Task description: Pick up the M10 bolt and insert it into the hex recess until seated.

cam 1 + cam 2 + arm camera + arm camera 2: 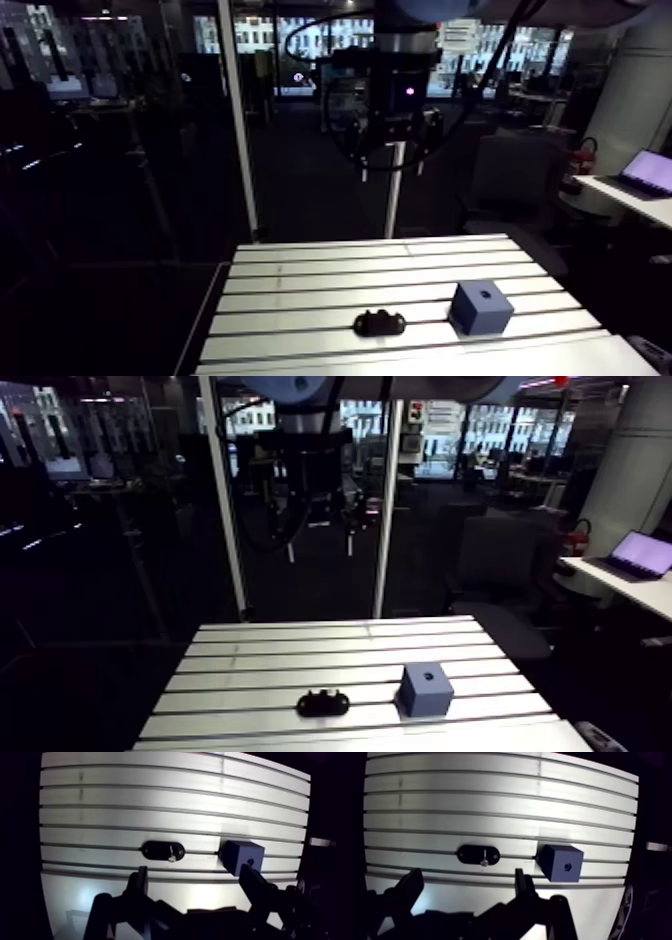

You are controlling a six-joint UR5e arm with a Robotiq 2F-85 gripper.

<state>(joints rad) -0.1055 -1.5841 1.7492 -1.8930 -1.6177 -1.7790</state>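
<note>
The slotted tabletop [150,797] lay well below the arm, whose jaws stood wide apart and empty, so the pick-up was not yet begun. On it sat a blue block [241,857], its recess [250,861] facing up, and near it a black holder [155,850] carrying the M10 bolt [171,854]. The next move likely called for descending over the bolt, with the jaws centred on it.

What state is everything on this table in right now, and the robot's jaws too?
Bolt: sitting in its holder, not gripped.
Black holder: flat on the table, carrying the bolt.
Blue block: standing beside the holder, apart from it; its recess looks empty.
Jaws: open, empty, held above the table.
</note>
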